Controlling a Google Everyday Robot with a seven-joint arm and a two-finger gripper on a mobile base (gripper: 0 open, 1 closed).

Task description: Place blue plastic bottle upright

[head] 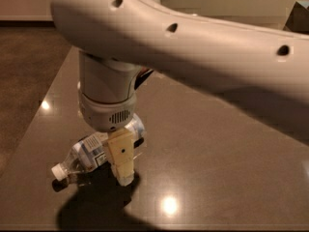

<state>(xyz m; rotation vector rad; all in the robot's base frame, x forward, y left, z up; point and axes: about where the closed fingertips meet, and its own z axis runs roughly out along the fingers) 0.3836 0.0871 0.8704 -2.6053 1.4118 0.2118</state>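
The blue plastic bottle lies on its side on the dark table. Its white cap points to the lower left and its label faces up. My gripper hangs down from the big white arm. It is right at the bottle's thick end, its cream tip above the table surface in front of the bottle. The middle of the bottle is hidden behind the gripper and wrist.
The table's left edge runs along the brown floor. The front edge is near the bottom of the view. A teal object shows at the upper right. The arm hides the back of the table.
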